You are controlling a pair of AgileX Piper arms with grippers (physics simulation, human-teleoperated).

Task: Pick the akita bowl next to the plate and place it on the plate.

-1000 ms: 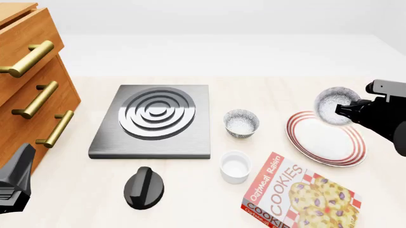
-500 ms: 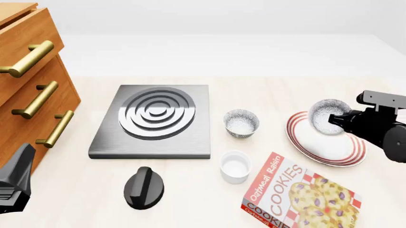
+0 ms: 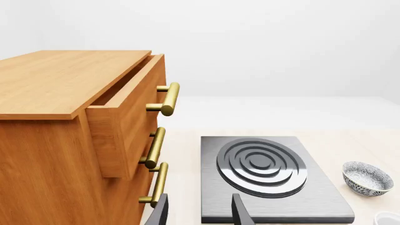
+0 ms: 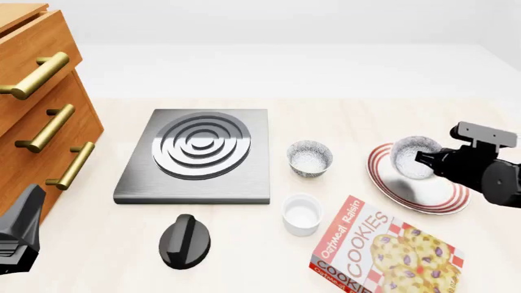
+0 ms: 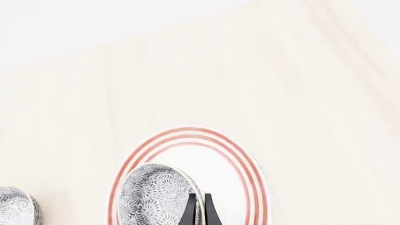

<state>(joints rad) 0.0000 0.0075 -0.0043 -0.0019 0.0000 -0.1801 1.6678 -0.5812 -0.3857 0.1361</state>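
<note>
Right gripper (image 4: 425, 160) is pinched tight on the bowl (image 4: 411, 157) rim, bowl tipped sideways right over the plate (image 4: 423, 194), so it just needs lowering.

A pale cream table (image 4: 244, 256) with a faint wood grain fills the front view. Behind its far edge, at 12 o'clock, there is a plain white wall (image 4: 285, 18), evenly lit without strong shadows. At 9 o'clock stands a wooden drawer cabinet (image 4: 33, 110) with three brass handles (image 4: 47, 128). Its top drawer (image 3: 128, 108) is pulled a little open.
</note>
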